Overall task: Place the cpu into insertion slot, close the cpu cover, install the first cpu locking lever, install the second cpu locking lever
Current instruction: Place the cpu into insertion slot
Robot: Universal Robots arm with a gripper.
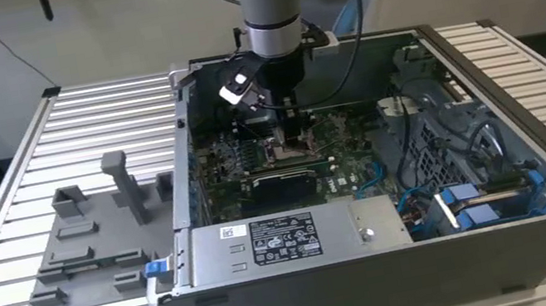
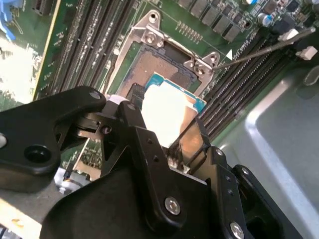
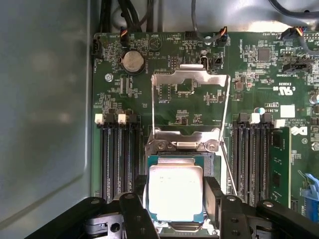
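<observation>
cpu (image 3: 175, 193) between 2 fingers (image 3: 213, 199), seemingly gripped, over insertion slot (image 2: 157, 67) (cpu cover (image 3: 192, 74) raised)

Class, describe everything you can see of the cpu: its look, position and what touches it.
The cpu is a thin flat square chip: a pale, shiny metal-looking lid on a green board that shows as a narrow border. It lies between the black fingers of the gripper, which press two opposite edges. It is over the insertion slot, hiding part of its dark centre; whether it is seated I cannot tell. The cpu cover stands swung open beyond it.
</observation>
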